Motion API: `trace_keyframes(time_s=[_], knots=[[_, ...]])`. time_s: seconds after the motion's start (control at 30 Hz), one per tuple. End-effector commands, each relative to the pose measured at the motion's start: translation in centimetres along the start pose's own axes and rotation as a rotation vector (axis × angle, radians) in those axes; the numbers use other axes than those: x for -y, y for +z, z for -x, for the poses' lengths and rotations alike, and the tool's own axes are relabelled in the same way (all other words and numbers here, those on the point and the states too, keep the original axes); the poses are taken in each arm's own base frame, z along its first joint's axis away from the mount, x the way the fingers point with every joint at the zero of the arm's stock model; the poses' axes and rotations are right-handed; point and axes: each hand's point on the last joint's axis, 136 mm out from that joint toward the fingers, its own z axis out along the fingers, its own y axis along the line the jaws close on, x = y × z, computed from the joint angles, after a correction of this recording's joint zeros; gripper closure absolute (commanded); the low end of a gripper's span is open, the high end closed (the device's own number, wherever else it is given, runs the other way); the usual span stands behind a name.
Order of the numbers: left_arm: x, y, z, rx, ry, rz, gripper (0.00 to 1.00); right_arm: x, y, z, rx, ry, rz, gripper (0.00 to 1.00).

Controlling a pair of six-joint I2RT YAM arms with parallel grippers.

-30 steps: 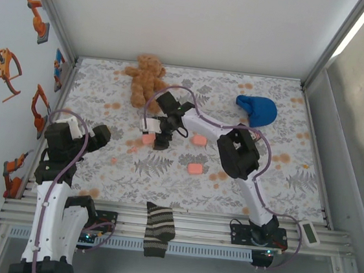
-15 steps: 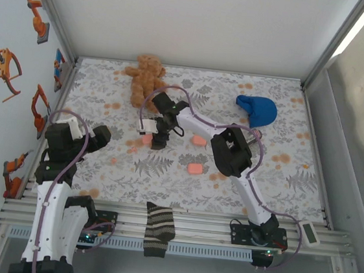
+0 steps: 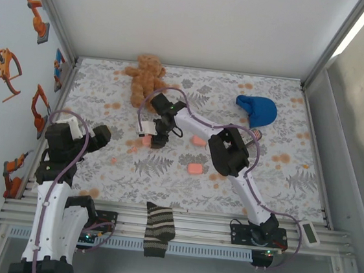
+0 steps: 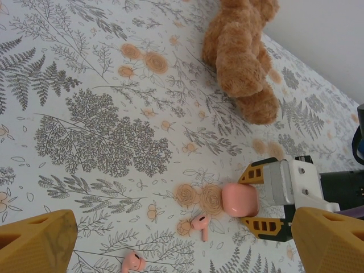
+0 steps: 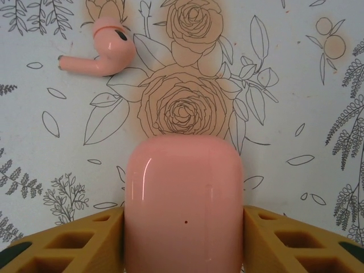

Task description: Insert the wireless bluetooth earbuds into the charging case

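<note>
A closed salmon-pink charging case [image 5: 183, 199] lies flat on the floral mat. My right gripper [image 5: 183, 224] is shut on it, with a yellow finger [image 5: 74, 244] pressed to each side. In the top view this right gripper [image 3: 151, 137] sits left of centre, holding the case [image 3: 147, 141]. One pink earbud [image 5: 99, 54] lies loose just beyond the case. In the left wrist view, two earbuds [image 4: 200, 223] [image 4: 132, 263] lie left of the case [image 4: 240, 199]. My left gripper [image 4: 182, 236] is open and holds nothing. It is drawn back at the mat's left edge [image 3: 99, 134].
Two more pink cases [image 3: 199, 140] [image 3: 195, 168] lie on the mat right of the right gripper. A brown teddy bear [image 3: 146, 77] lies at the back, a blue cloth [image 3: 256, 110] at the back right. A striped sock [image 3: 158, 228] hangs over the front rail.
My right gripper has moved down and its fingers now clasp the pink case. The left arm has not moved.
</note>
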Motion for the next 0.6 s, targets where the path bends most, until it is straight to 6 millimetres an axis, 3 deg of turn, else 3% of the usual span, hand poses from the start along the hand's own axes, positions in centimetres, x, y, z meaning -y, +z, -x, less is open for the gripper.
trace_keyframes(time_s=[0.0, 0.27, 0.43, 0.57], knots=[[0.3, 0.3, 0.0, 0.001, -0.023, -0.027, 0.04, -0.3, -0.1, 0.0, -0.017, 0.0, 0.002, 0.51], [1.7, 0.2, 0.0, 0.003, -0.021, -0.116, 0.04, 0.8, -2.8, 1.2, 0.044, -0.02, -0.126, 0.59], [2.5, -0.2, 0.1, 0.007, -0.01, -0.154, 0.04, 1.0, -5.6, 2.1, 0.088, -0.019, -0.195, 0.59], [4.2, -0.5, 0.0, -0.008, 0.012, -0.249, 0.01, 0.6, -8.2, 2.5, 0.113, -0.018, -0.249, 0.59]])
